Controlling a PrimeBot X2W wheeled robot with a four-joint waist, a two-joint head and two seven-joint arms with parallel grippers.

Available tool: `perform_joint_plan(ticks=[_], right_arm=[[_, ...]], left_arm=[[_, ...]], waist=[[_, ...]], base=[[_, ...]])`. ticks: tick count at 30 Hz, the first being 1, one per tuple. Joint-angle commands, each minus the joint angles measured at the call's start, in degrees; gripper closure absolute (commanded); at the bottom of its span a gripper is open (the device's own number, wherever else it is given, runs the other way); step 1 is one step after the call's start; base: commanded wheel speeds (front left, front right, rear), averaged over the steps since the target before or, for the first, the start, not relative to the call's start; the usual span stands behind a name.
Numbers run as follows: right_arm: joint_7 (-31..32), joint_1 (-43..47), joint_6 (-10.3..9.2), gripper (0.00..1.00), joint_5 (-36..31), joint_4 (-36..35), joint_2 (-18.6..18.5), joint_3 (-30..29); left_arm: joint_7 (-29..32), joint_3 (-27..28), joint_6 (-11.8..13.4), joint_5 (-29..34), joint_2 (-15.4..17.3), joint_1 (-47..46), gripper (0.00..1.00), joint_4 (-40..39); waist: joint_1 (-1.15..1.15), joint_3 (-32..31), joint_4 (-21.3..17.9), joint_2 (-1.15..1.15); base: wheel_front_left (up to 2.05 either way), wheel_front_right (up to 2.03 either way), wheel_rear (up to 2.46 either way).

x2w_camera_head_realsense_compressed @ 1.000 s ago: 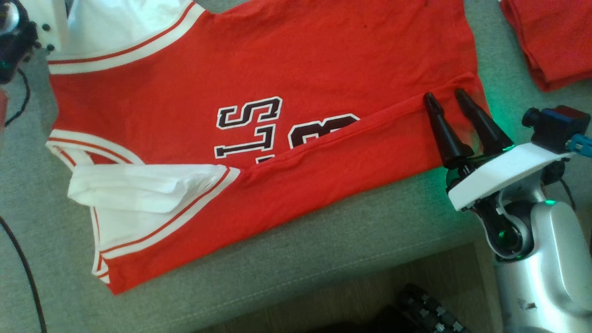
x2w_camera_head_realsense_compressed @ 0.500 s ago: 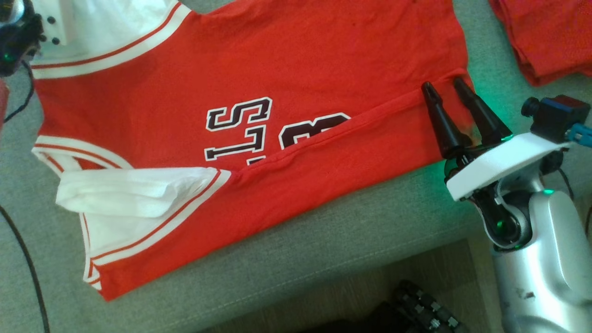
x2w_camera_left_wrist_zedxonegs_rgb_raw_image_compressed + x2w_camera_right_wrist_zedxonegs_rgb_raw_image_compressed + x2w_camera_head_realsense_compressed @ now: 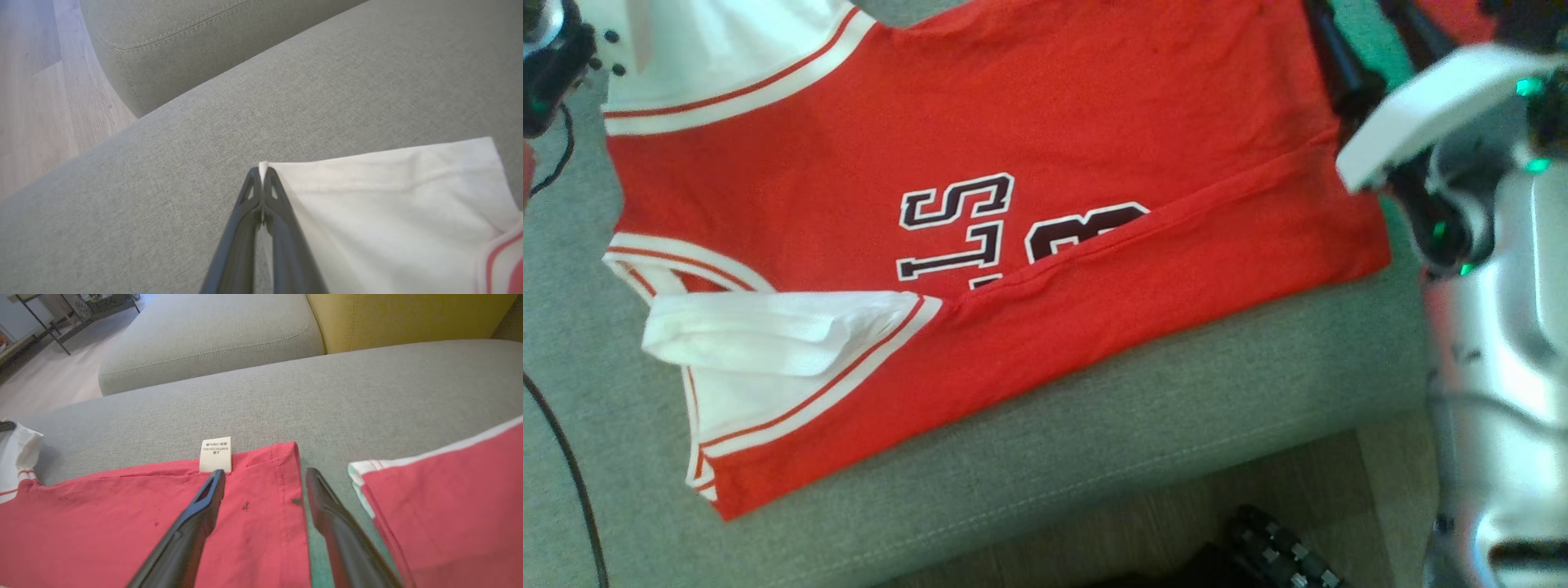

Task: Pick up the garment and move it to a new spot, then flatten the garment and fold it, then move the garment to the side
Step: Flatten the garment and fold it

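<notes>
The red jersey [image 3: 1054,122] with white striped sleeves and dark lettering lies spread on the grey sofa seat [image 3: 1094,457], its near long edge folded over onto the print. My left gripper [image 3: 261,171] is shut on the corner of the far white sleeve [image 3: 388,204], low against the cushion. My right gripper [image 3: 1372,33] is open over the jersey's far hem corner [image 3: 282,457], one finger above the red cloth near a white care label [image 3: 215,454], the other finger past the hem over bare cushion.
A second red garment with a white stripe [image 3: 449,498] lies just right of the hem. The seat's front edge [image 3: 1176,482] drops to wooden floor [image 3: 1307,506]. A black cable [image 3: 572,490] runs at left. A yellow cushion [image 3: 408,314] stands behind.
My right gripper has left the folded near edge and travelled along the hem to the jersey's far corner, still open. The head camera shifted slightly. The fold stays in place.
</notes>
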Motion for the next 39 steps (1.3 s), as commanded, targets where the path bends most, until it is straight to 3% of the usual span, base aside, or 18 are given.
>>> perform_joint_plan(ticks=[1,6,13,15,16,18,20,21,22,28,39], right_arm=[[1.00,-2.34,-0.02,0.00,-1.90,-0.25,-0.20,-0.04],[2.81,-9.30,-0.02,0.00,-7.88,7.16,-0.20,-2.19],[3.95,-14.43,-0.02,0.02,-10.64,15.46,-0.20,-2.82],[3.73,-15.53,-0.02,0.17,-10.81,17.55,-0.20,-2.89],[3.14,-16.47,-0.02,0.36,-11.16,19.25,-0.20,-2.94],[2.30,-17.34,-0.02,0.53,-11.65,20.63,-0.20,-2.94],[1.63,-18.07,-0.02,0.76,-11.82,21.90,-0.20,-2.82],[1.39,-18.42,-0.02,0.93,-11.87,22.47,-0.20,-2.69],[1.11,-18.75,-0.02,1.00,-11.92,22.94,-0.20,-2.57],[-1.25,-21.22,-0.02,1.00,-11.52,25.11,-0.20,-3.15],[-7.16,-26.90,-0.02,1.00,-7.31,28.59,-0.21,-8.13]], left_arm=[[-0.67,1.33,0.08,-0.48,2.23,-3.60,1.00,-1.98],[-1.64,-0.46,0.08,-1.36,2.18,-4.70,1.00,-2.69],[-2.47,-2.33,0.08,-2.44,2.24,-5.63,1.00,-2.80],[-2.64,-2.88,0.08,-2.81,2.29,-5.90,1.00,-2.75],[-2.88,-3.40,0.08,-3.13,2.35,-6.17,1.00,-2.67],[-3.12,-3.89,0.08,-3.46,2.39,-6.38,1.00,-2.55],[-3.24,-4.38,0.08,-3.81,2.47,-6.56,1.00,-2.38],[-3.29,-4.60,0.08,-3.95,2.53,-6.66,1.00,-2.27],[-3.38,-4.79,0.08,-4.07,2.57,-6.76,1.00,-2.15],[-6.65,-5.26,0.08,-3.88,3.27,-7.96,1.00,-1.74],[-22.66,-3.18,2.64,-1.35,2.06,-11.40,1.00,0.06]], waist=[[0.00,0.00,0.52,0.00],[0.00,0.33,1.83,0.00],[0.00,0.48,2.75,0.00],[0.00,0.51,2.91,0.00],[0.00,0.53,3.02,0.00],[0.00,0.51,3.10,0.00],[0.00,0.50,3.14,0.00],[0.00,0.50,3.16,0.00],[0.00,0.49,3.18,0.00],[0.00,0.50,3.33,0.00],[0.00,-0.34,5.67,0.00]], base=[[0.00,0.00,0.00],[0.00,0.00,0.00],[0.00,0.00,0.00],[0.00,0.00,0.00],[0.00,0.00,0.00],[0.00,0.00,0.00],[0.00,0.00,0.00],[0.00,0.00,0.00],[0.00,0.00,0.00],[0.00,0.00,0.00],[0.00,0.00,0.00]])
